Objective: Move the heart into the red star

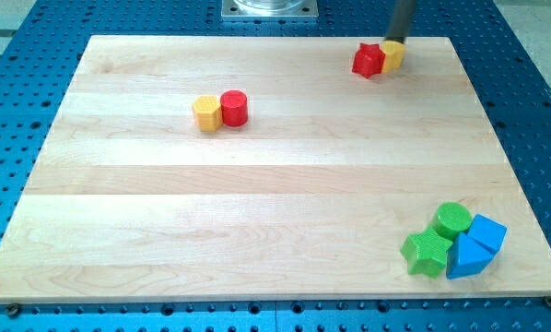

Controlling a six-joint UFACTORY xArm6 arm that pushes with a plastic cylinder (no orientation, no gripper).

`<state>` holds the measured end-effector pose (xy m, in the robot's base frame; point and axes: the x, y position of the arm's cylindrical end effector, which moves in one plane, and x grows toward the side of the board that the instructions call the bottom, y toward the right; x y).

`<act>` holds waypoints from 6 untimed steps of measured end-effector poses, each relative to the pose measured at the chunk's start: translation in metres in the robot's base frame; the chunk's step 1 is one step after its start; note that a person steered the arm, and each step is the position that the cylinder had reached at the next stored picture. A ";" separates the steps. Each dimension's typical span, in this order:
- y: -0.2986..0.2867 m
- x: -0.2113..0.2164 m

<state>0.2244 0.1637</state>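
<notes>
Where the board (257,184) met the view's top right, the yellow heart (392,56) was recorded touching the red star (369,60) on its right side. My tip (393,41) was noted just above the heart, apparently in contact. No pincer was visible, so none could be judged. Logged elsewhere: yellow block (205,113) against red cylinder (234,107).

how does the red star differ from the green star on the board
The red star sits near the view's top edge, the green star near the bottom right corner. The red star touches a yellow block, with my tip right behind that block; the green star sits against a green cylinder and blue blocks. Both are star-shaped.
</notes>
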 end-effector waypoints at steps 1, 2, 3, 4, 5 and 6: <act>-0.080 0.021; -0.145 0.040; -0.129 0.009; -0.038 -0.032; 0.058 -0.032; 0.093 -0.011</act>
